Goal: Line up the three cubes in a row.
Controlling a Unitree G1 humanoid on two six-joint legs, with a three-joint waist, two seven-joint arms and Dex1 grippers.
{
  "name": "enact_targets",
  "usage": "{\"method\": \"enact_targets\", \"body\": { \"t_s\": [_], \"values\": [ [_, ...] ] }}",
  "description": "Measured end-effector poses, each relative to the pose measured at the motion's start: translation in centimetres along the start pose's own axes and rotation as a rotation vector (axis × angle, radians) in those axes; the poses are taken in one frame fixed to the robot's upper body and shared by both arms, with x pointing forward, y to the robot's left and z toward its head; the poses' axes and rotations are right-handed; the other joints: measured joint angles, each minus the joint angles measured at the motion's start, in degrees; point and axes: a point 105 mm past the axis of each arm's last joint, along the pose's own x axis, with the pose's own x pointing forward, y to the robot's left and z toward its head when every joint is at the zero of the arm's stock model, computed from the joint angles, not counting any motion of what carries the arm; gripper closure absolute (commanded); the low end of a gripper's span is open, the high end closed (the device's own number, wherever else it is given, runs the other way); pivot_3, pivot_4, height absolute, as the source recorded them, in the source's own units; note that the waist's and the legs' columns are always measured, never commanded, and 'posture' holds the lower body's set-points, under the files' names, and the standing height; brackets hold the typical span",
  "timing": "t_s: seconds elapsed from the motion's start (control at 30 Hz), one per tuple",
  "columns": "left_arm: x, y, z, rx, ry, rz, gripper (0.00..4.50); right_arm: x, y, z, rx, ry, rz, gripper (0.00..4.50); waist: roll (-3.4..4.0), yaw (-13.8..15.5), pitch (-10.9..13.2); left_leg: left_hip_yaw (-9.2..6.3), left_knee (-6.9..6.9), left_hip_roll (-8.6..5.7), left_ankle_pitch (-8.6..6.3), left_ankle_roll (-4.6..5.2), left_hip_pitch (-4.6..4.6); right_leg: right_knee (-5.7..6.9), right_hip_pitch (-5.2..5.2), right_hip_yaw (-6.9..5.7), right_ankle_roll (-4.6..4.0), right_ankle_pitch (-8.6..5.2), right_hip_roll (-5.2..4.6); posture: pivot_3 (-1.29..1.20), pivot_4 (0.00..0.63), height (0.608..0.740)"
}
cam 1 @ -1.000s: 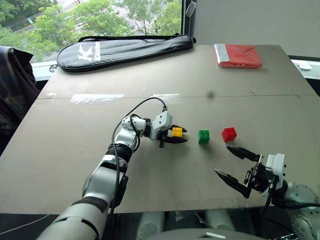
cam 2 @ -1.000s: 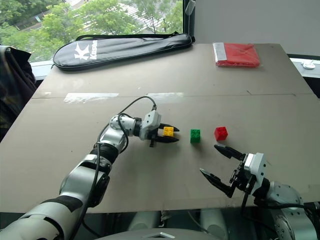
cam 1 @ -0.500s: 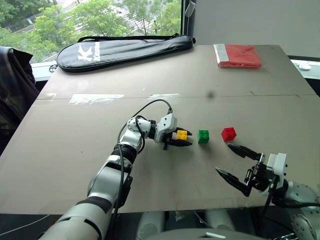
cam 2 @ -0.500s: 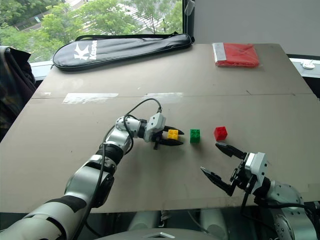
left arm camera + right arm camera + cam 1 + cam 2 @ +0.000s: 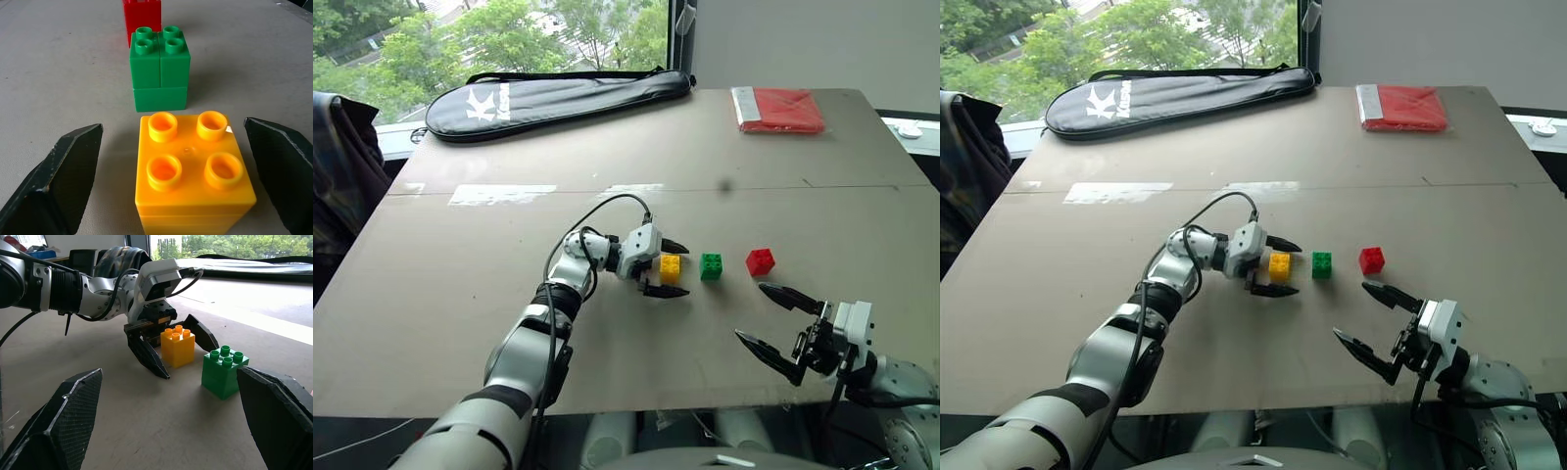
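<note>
A wide grey-brown tabletop (image 5: pixel 460 294) runs to a window with green trees, one black racket bag (image 5: pixel 558 96) and one flat red packet (image 5: pixel 779 108) at its far edge. Three cubes sit mid-table in a row: yellow cube (image 5: pixel 670 265), green cube (image 5: pixel 712 265), red cube (image 5: pixel 761 260). The left gripper (image 5: pixel 670 267) is spread wide around the yellow cube without touching it, and the right gripper (image 5: pixel 775 323) gapes wide and empty, near right.

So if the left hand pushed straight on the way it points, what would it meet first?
The yellow cube, sitting between the open left hand's fingers. Straight beyond it stand the green cube, then the red cube.
</note>
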Motion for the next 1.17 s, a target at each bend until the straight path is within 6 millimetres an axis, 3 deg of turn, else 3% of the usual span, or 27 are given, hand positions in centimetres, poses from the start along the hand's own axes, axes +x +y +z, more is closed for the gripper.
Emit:
{"method": "enact_targets", "body": {
  "t_s": [0.3, 0.47, 0.6, 0.77, 0.8, 0.87, 0.93, 1.17],
  "values": [
    [-0.7, -0.3, -0.1, -0.002, -0.019, 0.011, 0.04, 0.1, 0.0, 0.0, -0.002, 0.001, 0.003, 0.0, 0.05, -0.3, -0.04, 0.04, 0.0, 0.07, 0.0, 0.0, 0.03, 0.06, -0.02, 0.04, -0.02, 0.01, 0.05, 0.0, 0.15, 0.707],
    [-3.5, -0.6, -0.6, -0.038, -0.005, 0.053, 0.04, 0.0, 0.1, -0.1, 0.003, 0.002, 0.005, 0.0, 0.05, -1.11, -0.02, 0.0, -0.1, 0.13, 0.0, 0.0, 0.0, 0.06, -0.1, 0.02, -0.07, 0.03, 0.12, 0.0, 0.15, 0.707],
    [-7.4, -1.3, -1.1, -0.058, 0.037, 0.132, 0.04, -0.5, 0.1, -0.3, 0.013, 0.011, -0.009, 0.0, 0.06, -1.53, 0.05, -0.2, -0.13, 0.23, -0.01, 0.0, -0.07, 0.06, -0.21, 0.06, -0.23, 0.13, 0.11, 0.0, 0.15, 0.707],
    [-11.2, -4.7, 0.4, -0.106, 0.008, 0.257, 0.04, -1.8, -0.6, -0.7, 0.017, 0.019, -0.038, 0.0, 0.11, -1.42, 0.09, -0.11, -0.13, 0.41, -0.02, -0.02, -0.1, -0.06, -0.22, 0.16, -0.23, 0.13, -0.06, 0.0, 0.15, 0.707],
    [-11.3, -5.0, 0.4, -0.115, 0.008, 0.263, 0.04, -2.0, -0.7, -0.7, 0.016, 0.019, -0.042, 0.0, 0.12, -1.43, 0.09, -0.08, -0.14, 0.41, -0.02, -0.03, -0.07, -0.09, -0.21, 0.18, -0.22, 0.13, -0.1, 0.0, 0.15, 0.707],
    [-11.7, -8.1, -0.8, -0.206, 0.049, 0.366, 0.04, -3.4, -1.5, -1.7, 0.029, 0.052, -0.068, 0.0, 0.16, -1.4, 0.12, 0.03, -0.19, 0.4, -0.04, -0.02, -0.05, -0.15, -0.2, 0.27, -0.44, -0.01, -0.18, 0.0, 0.15, 0.707],
    [-11.8, -9.9, -1.8, -0.285, 0.079, 0.446, 0.04, -4.5, -2.0, -2.7, 0.053, 0.088, -0.085, 0.0, 0.09, -0.98, 0.18, 0.0, -0.17, 0.4, -0.04, -0.02, -0.04, -0.12, -0.2, 0.23, -0.44, -0.02, -0.17, 0.0, 0.15, 0.707],
    [-11.9, -14.1, -2.2, -0.371, 0.113, 0.667, 0.04, -7.2, -5.0, -3.9, 0.057, 0.151, -0.112, 0.0, 0.23, -0.8, 0.18, 0.25, -0.18, 0.46, -0.03, -0.02, 0.25, -0.05, -0.13, 0.42, -0.22, -0.15, -0.12, 0.0, 0.15, 0.707]
  ]
}}
